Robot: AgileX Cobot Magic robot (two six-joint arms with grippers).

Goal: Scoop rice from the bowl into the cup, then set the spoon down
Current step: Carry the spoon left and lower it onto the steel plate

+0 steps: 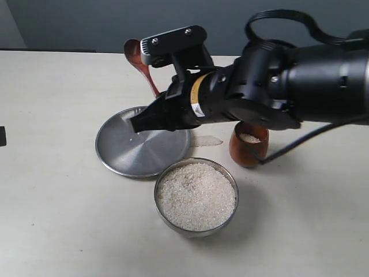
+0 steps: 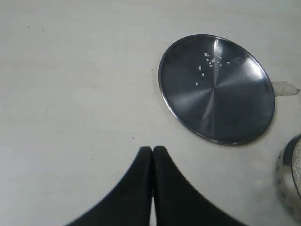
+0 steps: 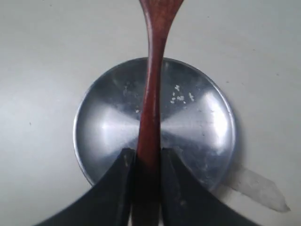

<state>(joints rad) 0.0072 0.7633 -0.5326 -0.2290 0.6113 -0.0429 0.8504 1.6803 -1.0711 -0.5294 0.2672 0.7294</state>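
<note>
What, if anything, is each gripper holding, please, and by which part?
The right gripper holds the spoon by its thin handle, away from the head. The left gripper holds nothing; its jaws are shut.

Flat steel plate [image 1: 130, 151] lies on the pale table [image 1: 52, 219], its surface shiny with radial brush marks. A small translucent scrap [image 1: 207, 140] lies at the plate's rim; contact cannot be confirmed. Grey wall [image 1: 86, 23] behind the table.
</note>
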